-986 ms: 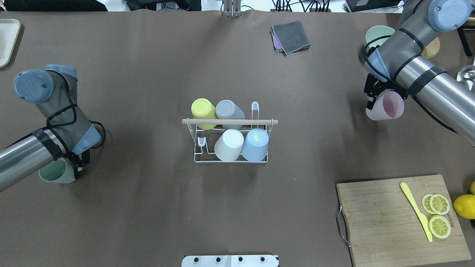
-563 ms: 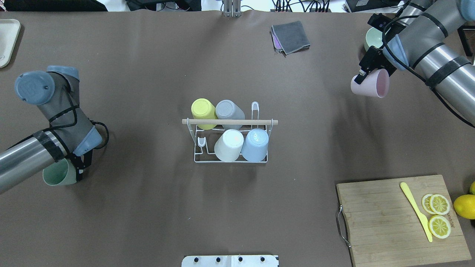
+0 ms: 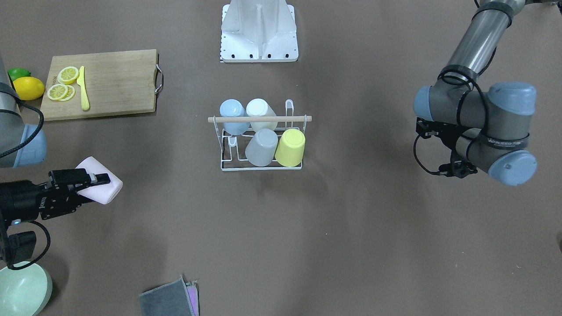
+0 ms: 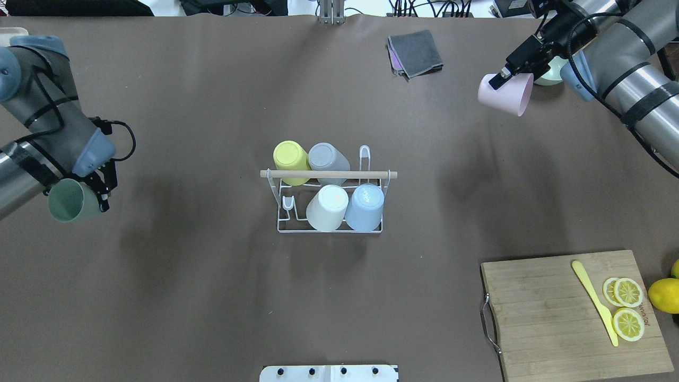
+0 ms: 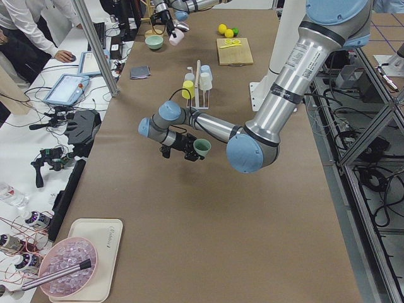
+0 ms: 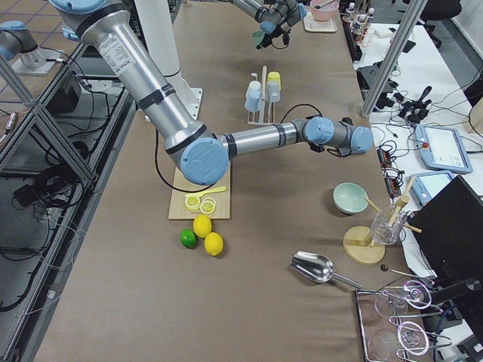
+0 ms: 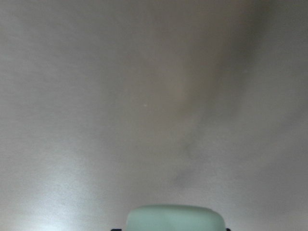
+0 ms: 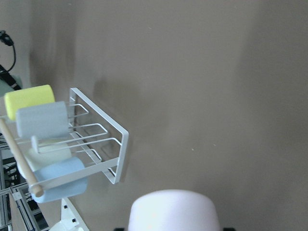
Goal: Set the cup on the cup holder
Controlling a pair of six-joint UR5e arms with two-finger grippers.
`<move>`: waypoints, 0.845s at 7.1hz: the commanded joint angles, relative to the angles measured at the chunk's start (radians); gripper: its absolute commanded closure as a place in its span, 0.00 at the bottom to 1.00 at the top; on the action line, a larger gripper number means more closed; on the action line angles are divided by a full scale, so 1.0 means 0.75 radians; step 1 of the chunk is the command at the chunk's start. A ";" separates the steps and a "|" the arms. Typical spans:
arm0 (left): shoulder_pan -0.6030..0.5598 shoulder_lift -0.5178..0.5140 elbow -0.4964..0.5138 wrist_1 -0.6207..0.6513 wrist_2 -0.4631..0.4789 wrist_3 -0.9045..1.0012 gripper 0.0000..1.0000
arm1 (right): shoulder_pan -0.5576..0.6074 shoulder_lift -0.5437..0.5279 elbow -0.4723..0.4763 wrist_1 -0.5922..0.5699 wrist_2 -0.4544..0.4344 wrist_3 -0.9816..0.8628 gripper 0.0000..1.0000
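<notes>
The cup holder (image 4: 329, 174), a white wire rack with a wooden rod, stands mid-table. It carries yellow (image 4: 290, 156), grey (image 4: 324, 157), cream (image 4: 329, 207) and blue (image 4: 366, 204) cups upside down. Two prongs are bare: far right (image 4: 364, 156) and near left (image 4: 288, 204). My left gripper (image 4: 99, 199) is shut on a green cup (image 4: 71, 201), held on its side far left of the rack; it also shows in the left wrist view (image 7: 175, 217). My right gripper (image 4: 504, 80) is shut on a pink cup (image 4: 506, 94), held on its side at the far right; it also shows in the right wrist view (image 8: 174, 209).
A wooden cutting board (image 4: 551, 318) with lemon slices and a yellow knife (image 4: 594, 302) lies at the near right, a lemon (image 4: 664, 295) beside it. A grey cloth (image 4: 415, 53) lies at the far middle. A green bowl (image 3: 22, 287) sits behind the right gripper.
The left arm has carried the green cup away from the robot's side of the table. The right arm has carried the pink cup farther away and to the left.
</notes>
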 commanded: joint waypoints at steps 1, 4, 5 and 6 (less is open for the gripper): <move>-0.174 -0.017 -0.019 -0.173 -0.046 -0.024 1.00 | -0.012 -0.007 -0.024 0.015 0.237 -0.408 0.70; -0.330 -0.058 -0.002 -0.722 -0.046 -0.440 1.00 | -0.012 -0.026 -0.153 0.017 0.508 -1.158 0.70; -0.344 -0.056 -0.002 -1.028 -0.046 -0.646 1.00 | -0.016 -0.024 -0.153 0.021 0.591 -1.332 0.70; -0.361 -0.052 -0.002 -1.347 -0.032 -0.881 1.00 | -0.037 -0.022 -0.155 0.017 0.651 -1.526 0.70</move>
